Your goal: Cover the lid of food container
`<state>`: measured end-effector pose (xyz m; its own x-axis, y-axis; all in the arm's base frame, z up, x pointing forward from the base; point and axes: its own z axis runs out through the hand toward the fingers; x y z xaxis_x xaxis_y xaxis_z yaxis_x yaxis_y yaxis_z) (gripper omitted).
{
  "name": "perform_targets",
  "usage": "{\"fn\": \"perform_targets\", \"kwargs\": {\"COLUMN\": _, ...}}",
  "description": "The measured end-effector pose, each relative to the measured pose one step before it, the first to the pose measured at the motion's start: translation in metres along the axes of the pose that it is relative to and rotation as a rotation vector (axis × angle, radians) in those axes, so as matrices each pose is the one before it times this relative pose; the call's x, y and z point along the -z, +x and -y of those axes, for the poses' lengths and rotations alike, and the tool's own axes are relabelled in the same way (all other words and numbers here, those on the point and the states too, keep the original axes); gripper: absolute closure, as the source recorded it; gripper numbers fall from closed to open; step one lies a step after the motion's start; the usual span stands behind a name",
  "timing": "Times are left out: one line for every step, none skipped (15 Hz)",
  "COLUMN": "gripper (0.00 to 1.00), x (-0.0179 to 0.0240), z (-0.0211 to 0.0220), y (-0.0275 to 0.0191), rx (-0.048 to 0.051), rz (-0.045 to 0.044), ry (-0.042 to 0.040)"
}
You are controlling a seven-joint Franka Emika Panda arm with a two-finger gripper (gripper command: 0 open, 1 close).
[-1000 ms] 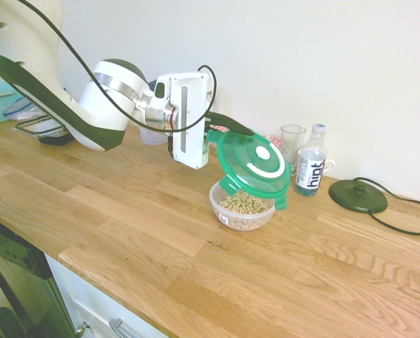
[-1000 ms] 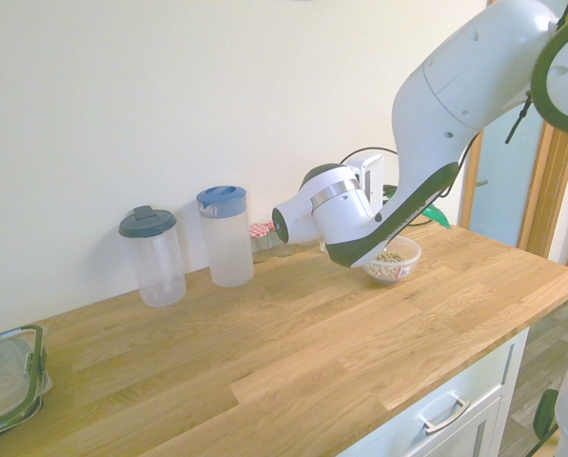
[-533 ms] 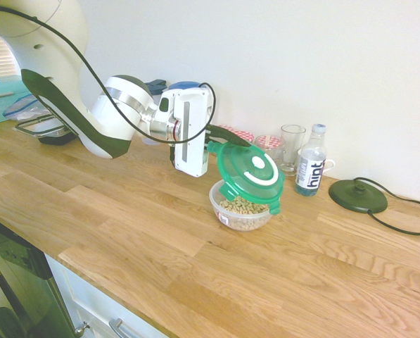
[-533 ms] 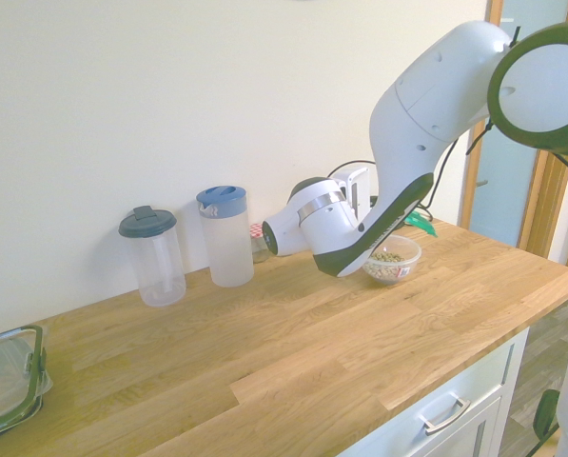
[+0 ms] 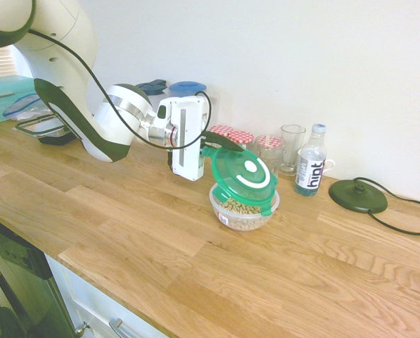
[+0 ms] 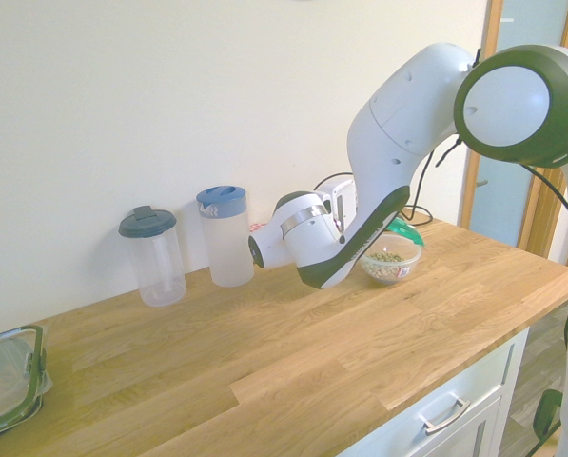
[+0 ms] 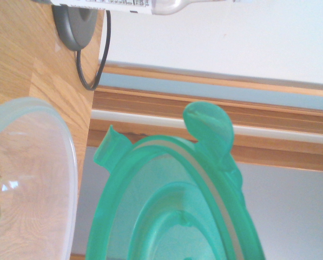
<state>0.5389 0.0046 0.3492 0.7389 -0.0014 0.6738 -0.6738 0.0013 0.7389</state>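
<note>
The round clear food container (image 5: 244, 213) with cereal rings stands on the wooden counter (image 5: 160, 232). The translucent green lid (image 5: 243, 176) hangs tilted just above it, its lower edge at the bowl's rim. My gripper (image 5: 215, 144) is shut on the lid's far-left edge, the arm reaching in from the left. In the second exterior view the arm hides most of the lid (image 6: 403, 232); the container (image 6: 391, 267) shows below it. The wrist view has the lid (image 7: 172, 206) close up beside the container's rim (image 7: 69, 162).
Three red-checked-lid jars (image 5: 232, 134), a glass (image 5: 292, 146), a water bottle (image 5: 310, 167) and a black kettle base (image 5: 357, 196) line the wall behind the bowl. Two pitchers (image 6: 225, 235) and a rectangular dark-rimmed box (image 6: 8, 376) stand further along the counter.
The arm has lowered the lid and drawn it back over the bowl. The lid now lies flatter and closer to the rim.
</note>
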Motion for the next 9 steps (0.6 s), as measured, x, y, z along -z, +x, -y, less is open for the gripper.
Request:
{"fn": "perform_targets", "kwargs": {"gripper": 1.00, "x": -0.00161, "z": -0.00165, "y": -0.00008, "rx": -0.00064, "rz": 0.00528, "ry": -0.01605}}
{"fn": "perform_targets", "kwargs": {"gripper": 1.00, "x": -0.00153, "z": -0.00188, "y": 0.00061, "rx": -0.00194, "rz": 0.00899, "ry": -0.01421}}
{"fn": "perform_targets", "kwargs": {"gripper": 1.00, "x": -0.00057, "z": -0.00064, "y": 0.00069, "rx": -0.00179, "rz": 0.00508, "ry": -0.00370}}
{"fn": "perform_targets", "kwargs": {"gripper": 1.00, "x": 0.00031, "z": 0.00043, "y": 0.00049, "rx": -0.00091, "rz": 0.00168, "ry": 0.00343}}
{"fn": "perform_targets", "kwargs": {"gripper": 1.00, "x": 0.00068, "z": 0.00146, "y": 0.00000, "rx": 0.00049, "rz": -0.00006, "ry": 0.00724}}
{"fn": "perform_targets", "kwargs": {"gripper": 1.00, "x": 0.00027, "z": 0.00158, "y": -0.00006, "rx": 0.00054, "rz": 0.00034, "ry": 0.00684}}
{"fn": "perform_targets", "kwargs": {"gripper": 1.00, "x": -0.00121, "z": 0.00143, "y": 0.00032, "rx": -0.00032, "rz": 0.00208, "ry": 0.00085}}
{"fn": "perform_targets", "kwargs": {"gripper": 1.00, "x": -0.00268, "z": 0.00151, "y": 0.00026, "rx": 0.00030, "rz": 0.00373, "ry": -0.00369}}
{"fn": "perform_targets", "kwargs": {"gripper": 1.00, "x": -0.00332, "z": 0.00170, "y": -0.00014, "rx": 0.00138, "rz": 0.00423, "ry": -0.00515}}
